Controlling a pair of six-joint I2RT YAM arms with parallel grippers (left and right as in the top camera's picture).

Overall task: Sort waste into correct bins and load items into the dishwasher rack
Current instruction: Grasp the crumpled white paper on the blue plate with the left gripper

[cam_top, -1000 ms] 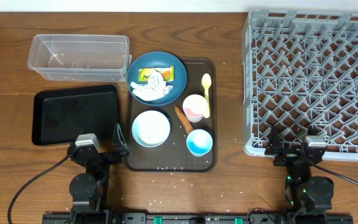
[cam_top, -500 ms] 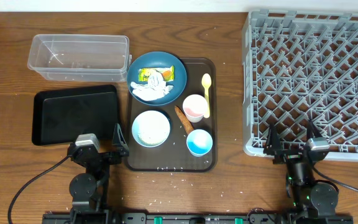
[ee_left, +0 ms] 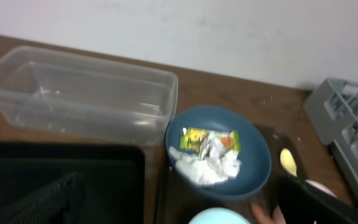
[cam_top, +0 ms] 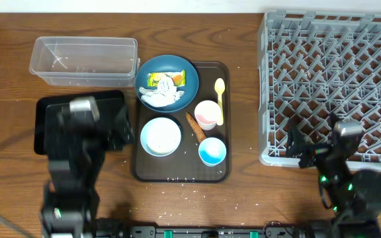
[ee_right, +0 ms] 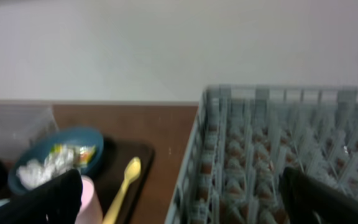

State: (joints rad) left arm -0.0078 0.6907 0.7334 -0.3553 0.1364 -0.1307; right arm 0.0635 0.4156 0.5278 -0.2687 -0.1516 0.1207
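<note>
The dark-blue plate (cam_top: 185,71) holds crumpled tissue (cam_top: 164,96) and a yellow-green wrapper (cam_top: 159,79). It overlaps the back left of the brown serving tray (cam_top: 225,71). On that tray are a light-blue bowl (cam_top: 161,136) with white rice in it, an orange carrot piece (cam_top: 194,126), a pink cup (cam_top: 208,114), a blue cup (cam_top: 212,151) and a yellow spoon (cam_top: 219,99). My left gripper (cam_top: 114,127) hangs open and blurred over the black tray (cam_top: 51,109). The plate (ee_left: 253,146) lies ahead of that gripper (ee_left: 182,210). My right gripper (cam_top: 316,149) stands open at the front edge of the rack (cam_top: 333,73), holding nothing.
The clear tub (cam_top: 84,61) stands behind the black tray at the back left. Loose rice grains (cam_top: 177,182) dot the table in front of the serving tray. The rack (ee_right: 291,143) takes up the right side, with the spoon (ee_right: 126,180) to its left.
My left arm has lifted and swung away from the front edge, out over the black tray. My right arm has risen and shifted slightly toward the back. Both grippers stay open.
</note>
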